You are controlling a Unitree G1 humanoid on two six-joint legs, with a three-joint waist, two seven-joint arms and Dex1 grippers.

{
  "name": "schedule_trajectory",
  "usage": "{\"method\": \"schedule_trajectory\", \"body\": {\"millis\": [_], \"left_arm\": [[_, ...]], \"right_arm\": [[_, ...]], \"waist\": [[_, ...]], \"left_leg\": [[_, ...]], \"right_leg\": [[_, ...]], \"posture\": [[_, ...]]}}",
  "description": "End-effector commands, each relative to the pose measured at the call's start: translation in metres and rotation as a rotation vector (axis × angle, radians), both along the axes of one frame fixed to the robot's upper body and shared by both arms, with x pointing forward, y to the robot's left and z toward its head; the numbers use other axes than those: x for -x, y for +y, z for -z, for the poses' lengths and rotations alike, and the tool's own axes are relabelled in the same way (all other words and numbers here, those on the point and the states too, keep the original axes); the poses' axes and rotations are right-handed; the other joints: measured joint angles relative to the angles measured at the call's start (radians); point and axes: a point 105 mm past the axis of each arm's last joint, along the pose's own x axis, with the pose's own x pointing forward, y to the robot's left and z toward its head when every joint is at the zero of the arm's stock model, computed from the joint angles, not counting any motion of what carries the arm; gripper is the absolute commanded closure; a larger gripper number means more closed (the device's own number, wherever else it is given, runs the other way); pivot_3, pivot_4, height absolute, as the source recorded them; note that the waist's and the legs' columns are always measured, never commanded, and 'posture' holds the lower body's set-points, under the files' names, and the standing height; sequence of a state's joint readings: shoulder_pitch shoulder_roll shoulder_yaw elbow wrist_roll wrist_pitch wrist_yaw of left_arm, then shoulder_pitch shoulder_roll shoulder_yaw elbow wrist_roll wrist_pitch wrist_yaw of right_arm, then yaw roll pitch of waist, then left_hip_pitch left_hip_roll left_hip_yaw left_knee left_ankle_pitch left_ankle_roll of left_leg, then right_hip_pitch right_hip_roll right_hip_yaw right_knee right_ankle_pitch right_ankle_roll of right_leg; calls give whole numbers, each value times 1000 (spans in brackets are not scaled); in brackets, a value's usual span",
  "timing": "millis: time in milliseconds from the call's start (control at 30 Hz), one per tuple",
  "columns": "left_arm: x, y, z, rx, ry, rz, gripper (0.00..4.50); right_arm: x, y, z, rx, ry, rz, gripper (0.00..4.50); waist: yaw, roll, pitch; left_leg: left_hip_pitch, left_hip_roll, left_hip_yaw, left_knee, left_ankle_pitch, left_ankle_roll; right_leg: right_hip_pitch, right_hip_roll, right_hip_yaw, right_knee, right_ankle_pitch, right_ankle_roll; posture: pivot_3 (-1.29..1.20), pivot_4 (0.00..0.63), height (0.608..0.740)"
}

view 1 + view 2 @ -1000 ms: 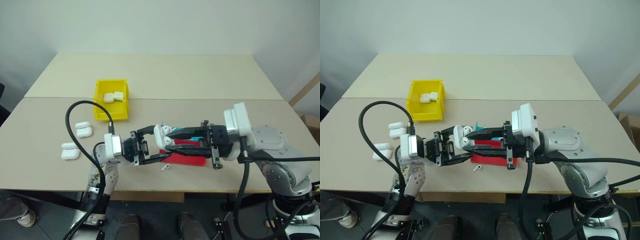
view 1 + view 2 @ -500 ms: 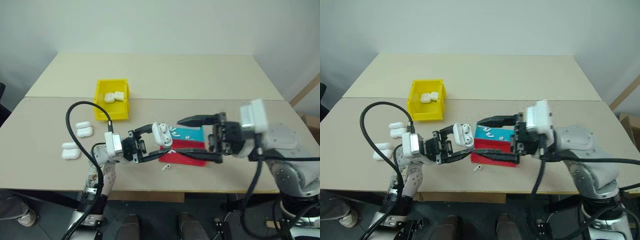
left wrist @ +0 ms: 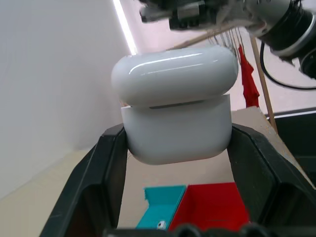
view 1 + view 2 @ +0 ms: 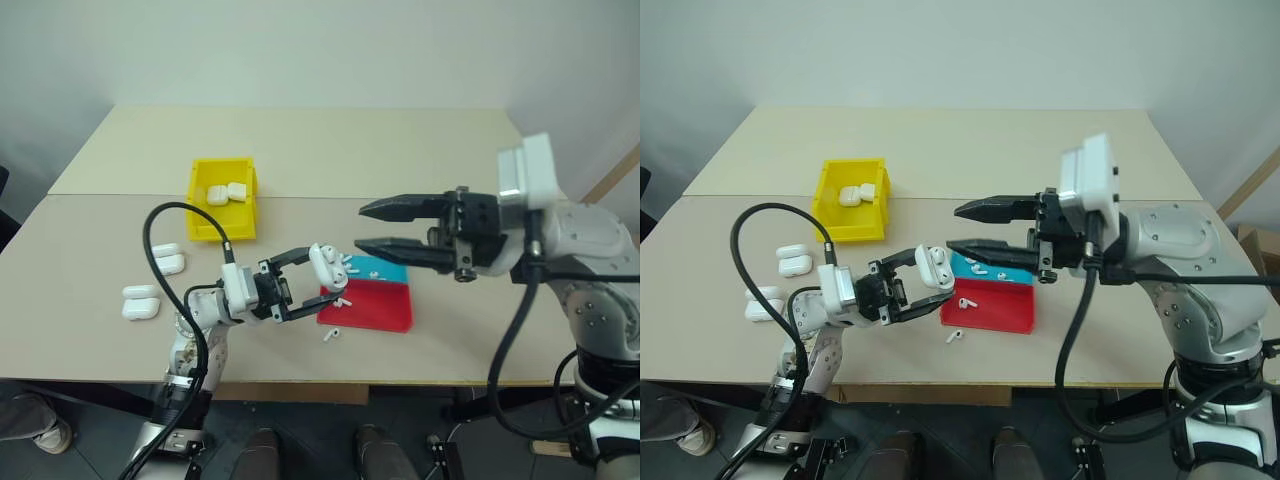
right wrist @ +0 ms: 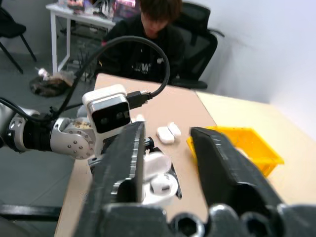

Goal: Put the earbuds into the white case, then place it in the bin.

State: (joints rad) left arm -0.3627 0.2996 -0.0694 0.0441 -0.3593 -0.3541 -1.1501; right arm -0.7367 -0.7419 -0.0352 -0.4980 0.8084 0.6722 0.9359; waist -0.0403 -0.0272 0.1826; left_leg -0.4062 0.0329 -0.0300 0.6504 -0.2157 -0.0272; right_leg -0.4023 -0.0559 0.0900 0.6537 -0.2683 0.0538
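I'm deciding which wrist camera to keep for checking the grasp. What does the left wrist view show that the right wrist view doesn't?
The left wrist view adds a close look at the left hand pinching the white case from both sides, with the red-and-blue tray below. The right wrist view adds the yellow bin, two spare cases near it, and a seated person in the background. Both show the case held in the left hand.

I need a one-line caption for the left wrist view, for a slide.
Left gripper clamps a white case, lid open, above the red-and-blue tray.
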Motion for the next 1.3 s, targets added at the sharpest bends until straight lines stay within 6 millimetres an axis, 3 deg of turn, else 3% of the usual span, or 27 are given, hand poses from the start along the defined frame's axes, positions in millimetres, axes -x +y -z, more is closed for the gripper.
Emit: {"method": "schedule_trajectory", "body": {"millis": [33, 100, 400, 633, 1200, 1300], "left_arm": [[-4, -7, -11, -44, -37, 9, 1732], [-6, -9, -13, -70, -42, 13, 1732], [-13, -16, -17, -184, -82, 44, 1732], [-11, -15, -17, -180, -91, 38, 1732], [-8, -7, -23, -47, -102, 41, 1732], [-9, -6, -24, -36, -98, 36, 1732]], "right_arm": [[1, 10, -8, 98, -16, 7, 4013], [-1, 16, -8, 167, -25, 8, 4460], [-9, 39, 11, 468, -140, 18, 4460], [-14, 41, 28, 575, -193, 17, 4460], [-23, 22, 31, 610, -217, 80, 4460], [-18, 24, 19, 536, -220, 66, 4460]], "waist": [[0, 0, 0], [0, 0, 0], [-1, 0, 0], [0, 0, 0], [0, 0, 0], [0, 0, 0]], "left_leg": [[0, 0, 0, 0, 0, 0], [0, 0, 0, 0, 0, 0], [-1, 0, 0, 0, 0, 0], [-1, 0, 0, 0, 0, 0], [-1, 0, 0, 0, 0, 0], [-1, 0, 0, 0, 0, 0]], "right_leg": [[0, 0, 0, 0, 0, 0], [0, 0, 0, 0, 0, 0], [-2, 0, 0, 0, 0, 0], [-2, 0, 0, 1, 0, 0], [-2, 0, 0, 1, 0, 0], [-2, 0, 0, 1, 0, 0]], "posture": [[0, 150, 740], [0, 150, 740], [0, 150, 740], [0, 150, 740], [0, 150, 740], [0, 150, 740]]}}
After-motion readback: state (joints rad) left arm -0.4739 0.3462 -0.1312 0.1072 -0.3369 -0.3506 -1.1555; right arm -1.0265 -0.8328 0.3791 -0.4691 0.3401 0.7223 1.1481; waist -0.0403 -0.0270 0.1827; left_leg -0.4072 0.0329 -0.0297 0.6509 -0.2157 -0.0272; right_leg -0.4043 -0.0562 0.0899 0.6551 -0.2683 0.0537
